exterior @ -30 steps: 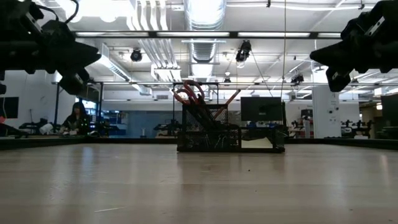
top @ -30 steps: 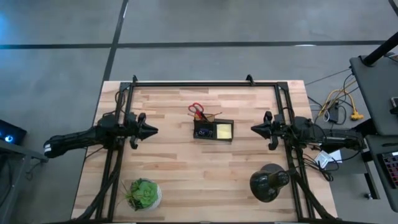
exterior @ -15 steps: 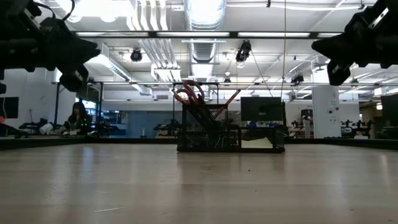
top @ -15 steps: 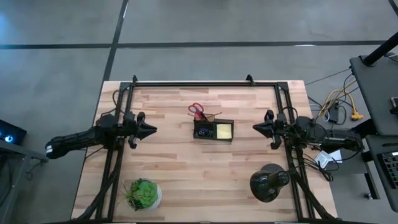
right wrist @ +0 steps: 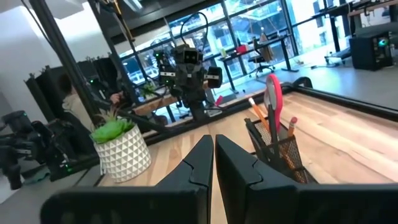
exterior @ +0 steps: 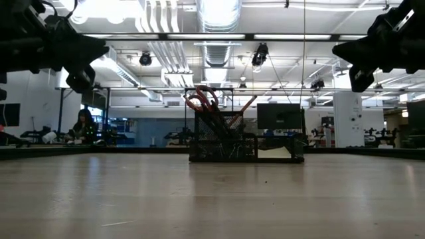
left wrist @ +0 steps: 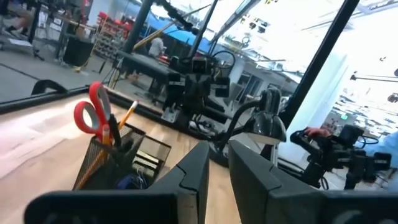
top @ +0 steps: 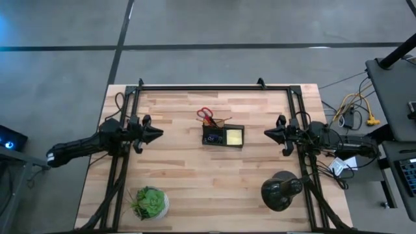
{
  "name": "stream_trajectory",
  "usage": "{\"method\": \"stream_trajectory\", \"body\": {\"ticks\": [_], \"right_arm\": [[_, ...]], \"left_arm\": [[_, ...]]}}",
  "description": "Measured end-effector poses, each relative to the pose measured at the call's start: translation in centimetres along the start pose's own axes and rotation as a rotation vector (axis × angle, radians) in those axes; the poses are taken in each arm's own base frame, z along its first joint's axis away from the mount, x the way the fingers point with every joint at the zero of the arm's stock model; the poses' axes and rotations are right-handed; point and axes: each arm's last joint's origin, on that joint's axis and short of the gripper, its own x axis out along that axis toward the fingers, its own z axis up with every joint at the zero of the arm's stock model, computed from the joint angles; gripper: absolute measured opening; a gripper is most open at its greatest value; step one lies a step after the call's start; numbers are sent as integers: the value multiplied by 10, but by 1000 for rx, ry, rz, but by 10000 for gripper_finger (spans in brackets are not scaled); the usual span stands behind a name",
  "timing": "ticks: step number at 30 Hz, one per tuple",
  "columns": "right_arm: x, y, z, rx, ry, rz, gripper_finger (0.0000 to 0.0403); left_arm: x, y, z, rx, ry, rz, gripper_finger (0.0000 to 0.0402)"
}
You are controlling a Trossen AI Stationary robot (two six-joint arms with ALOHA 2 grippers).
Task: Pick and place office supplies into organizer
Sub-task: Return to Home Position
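Note:
The black mesh organizer (top: 223,136) (exterior: 246,147) stands in the middle of the wooden table. Red-handled scissors (top: 206,116) (left wrist: 93,115) stick up out of its left compartment with their handles on top, next to an orange pencil (exterior: 242,106) (right wrist: 258,112) and dark pens. A yellow sticky-note pad (top: 234,137) lies in its right compartment. My left gripper (top: 160,134) (left wrist: 219,146) hovers left of the organizer, pointing at it, with a narrow gap between its fingers and nothing in it. My right gripper (top: 266,134) (right wrist: 214,138) hovers to the right, shut and empty.
A green potted plant (top: 149,202) stands at the near left and a round black domed object (top: 281,190) at the near right. A black frame rail (top: 214,87) runs along the far edge. A person (exterior: 83,125) sits far off in the room.
My left gripper has tipped its fingertips slightly upward and stayed in place left of the organizer. The organizer and what is in it have not moved.

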Motion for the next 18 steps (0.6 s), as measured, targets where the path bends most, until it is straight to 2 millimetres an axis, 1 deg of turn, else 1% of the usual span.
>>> {"method": "stream_trajectory", "body": {"ticks": [18], "right_arm": [[1, 1, -2, 1, 24, 5, 13]], "left_arm": [[2, 2, -2, -7, 23, 12, 44]]}}
